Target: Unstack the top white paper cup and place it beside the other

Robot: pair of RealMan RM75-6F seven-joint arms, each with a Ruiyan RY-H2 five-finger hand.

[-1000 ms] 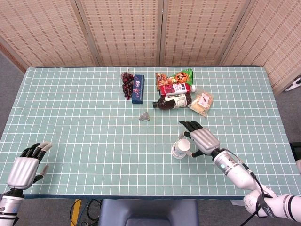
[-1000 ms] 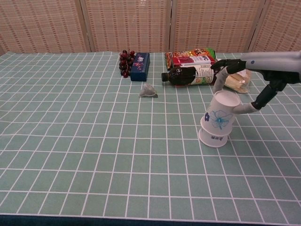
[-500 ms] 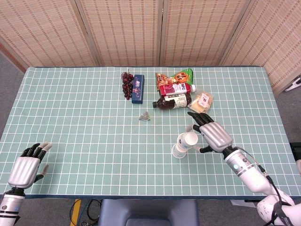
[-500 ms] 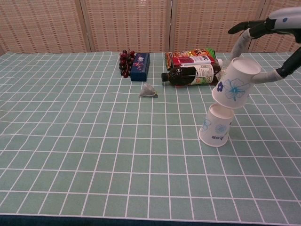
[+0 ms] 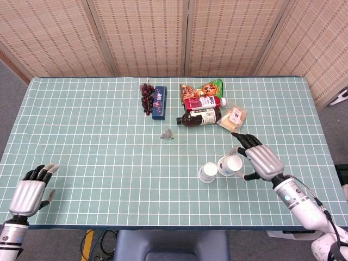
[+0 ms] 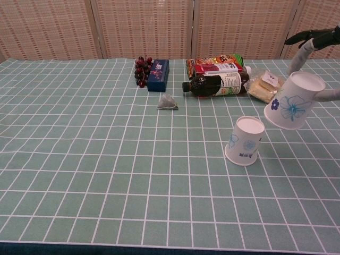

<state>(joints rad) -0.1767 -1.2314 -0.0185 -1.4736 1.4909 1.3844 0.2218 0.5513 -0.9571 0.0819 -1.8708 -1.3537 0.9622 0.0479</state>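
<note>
A white paper cup with blue flowers [image 6: 245, 141] [image 5: 207, 172] stands upside down on the table. My right hand [image 5: 261, 161] [image 6: 314, 48] holds a second such cup [image 6: 294, 101] [image 5: 229, 165] in the air to the right of the standing one, tilted, with its base pointing up and right. The two cups are apart. My left hand [image 5: 30, 191] hovers over the table's near left corner with nothing in it and its fingers open; the chest view does not show it.
At the back middle lie dark grapes [image 5: 147, 97], a blue box [image 5: 159, 101], a dark bottle [image 5: 200, 117], a red-labelled bottle [image 5: 204, 102], snack bags [image 5: 204, 87] and a wrapped sandwich [image 5: 232, 119]. A small grey crumpled piece [image 5: 167, 134] lies in front of the box.
My right hand has lifted the top cup off the stack and carried it up and to the right. The lower cup stays in place. The left hand has not moved.
</note>
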